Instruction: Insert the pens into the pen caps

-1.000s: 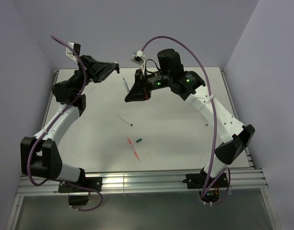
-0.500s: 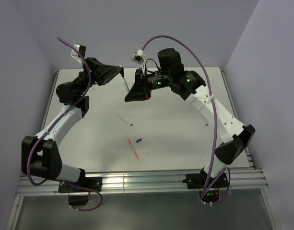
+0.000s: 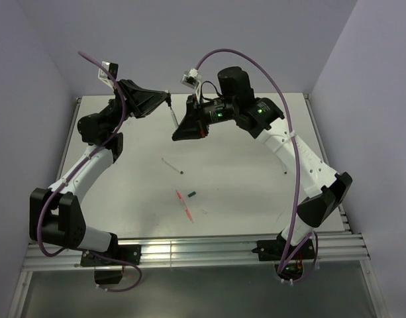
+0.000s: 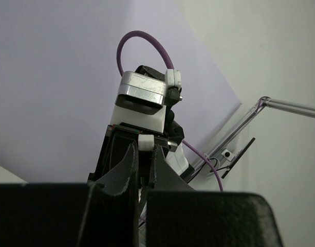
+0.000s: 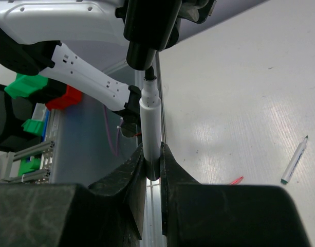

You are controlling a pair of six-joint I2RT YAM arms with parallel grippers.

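My right gripper (image 3: 177, 135) (image 5: 152, 150) is shut on a whitish-grey pen (image 3: 172, 117) (image 5: 151, 119) and holds it above the far part of the table. The pen's small dark tip points at my left gripper (image 3: 166, 95) (image 4: 143, 150). In the right wrist view the tip meets a black cap (image 5: 143, 53) held there. The left jaws are nearly together on that dark thing. On the table (image 3: 255, 192) lie a second whitish pen (image 3: 171, 164) (image 5: 295, 159), a red-pink pen (image 3: 185, 205), a dark green cap (image 3: 191, 194) and a pale cap (image 3: 204, 212).
Purple cables arc over both arms. The table's raised rim (image 3: 325, 156) runs along the right side, and aluminium rails (image 3: 189, 252) line the near edge. Lilac walls close in the back and sides.
My left gripper has moved right, up to the tip of the pen held by the right gripper. It has held still for the last half second. The right arm has not moved.
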